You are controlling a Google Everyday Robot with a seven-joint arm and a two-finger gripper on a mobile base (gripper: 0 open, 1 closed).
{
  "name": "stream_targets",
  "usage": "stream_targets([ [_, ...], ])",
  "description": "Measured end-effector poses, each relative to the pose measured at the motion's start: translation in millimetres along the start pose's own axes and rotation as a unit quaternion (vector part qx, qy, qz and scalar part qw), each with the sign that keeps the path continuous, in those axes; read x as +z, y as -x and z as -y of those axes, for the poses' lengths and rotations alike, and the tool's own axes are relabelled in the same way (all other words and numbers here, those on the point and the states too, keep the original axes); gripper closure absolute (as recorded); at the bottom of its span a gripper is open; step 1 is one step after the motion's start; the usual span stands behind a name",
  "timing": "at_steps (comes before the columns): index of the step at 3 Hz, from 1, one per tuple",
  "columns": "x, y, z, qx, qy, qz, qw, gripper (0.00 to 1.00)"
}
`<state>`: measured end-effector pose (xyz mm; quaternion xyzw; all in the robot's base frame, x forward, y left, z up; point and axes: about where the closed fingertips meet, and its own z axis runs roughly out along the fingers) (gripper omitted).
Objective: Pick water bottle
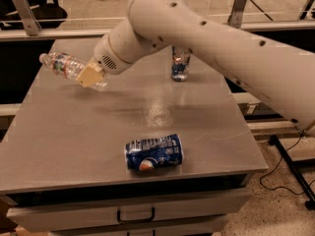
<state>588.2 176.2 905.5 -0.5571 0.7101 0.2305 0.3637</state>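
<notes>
Pepsi can (153,154) lies low in the middle of the bench (74,132). Upper left, we see the gripper (91,76) squeezing the water bottle (61,65) by one end, so it could slip and drop. Behind stands a blue can (180,65).

The single camera looked steeply down from above the near edge of the flat grey table (98,132) and faced across it toward the slanted metal railing posts (22,11) at the back. It sat close, so the tabletop filled most of the frame and the pale drawer front (197,205) lined the bottom. The thick white robot arm (221,38) entered from the right, largest at that edge. The tan-padded gripper (93,77) lay upper left, closed on the small clear ribbed plastic water bottle (64,65).
</notes>
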Motion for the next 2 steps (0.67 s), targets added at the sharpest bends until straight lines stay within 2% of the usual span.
stream_targets([
  [1,-47,-9,13,-0.022,-0.005,0.043,0.9988,1.00],
  [2,-58,-16,18,-0.058,-0.015,0.044,0.9972,1.00],
])
